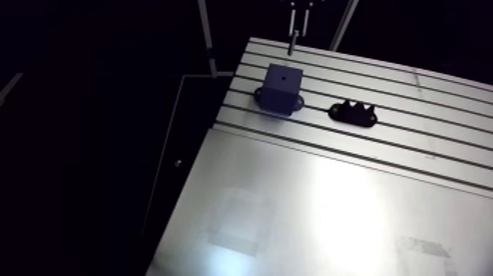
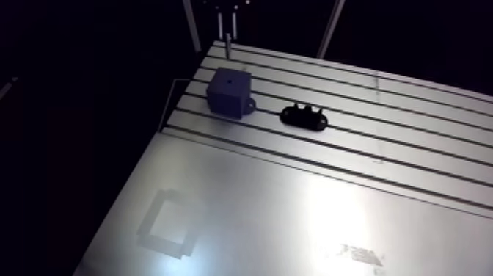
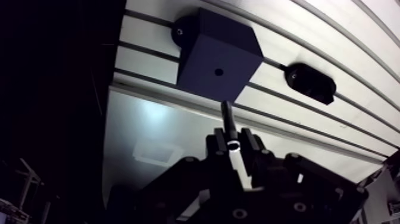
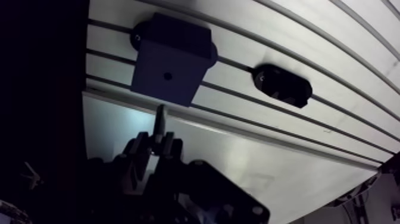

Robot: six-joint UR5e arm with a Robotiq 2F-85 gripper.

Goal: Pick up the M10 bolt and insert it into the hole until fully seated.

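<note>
A dark blue block with a small hole in its top face is bolted to the slotted table. My gripper is shut on the M10 bolt, whose shank points out ahead of the fingertips toward the block. The bolt's tip hangs above the table just short of the block, off to one side of the hole. In the arm view the gripper comes down at the table's far edge, behind the block, with the bolt below it.
A black holder with notches lies on the slotted rails to the right of the block. A smooth metal plate covers the near part of the table. The table's left edge drops off into darkness.
</note>
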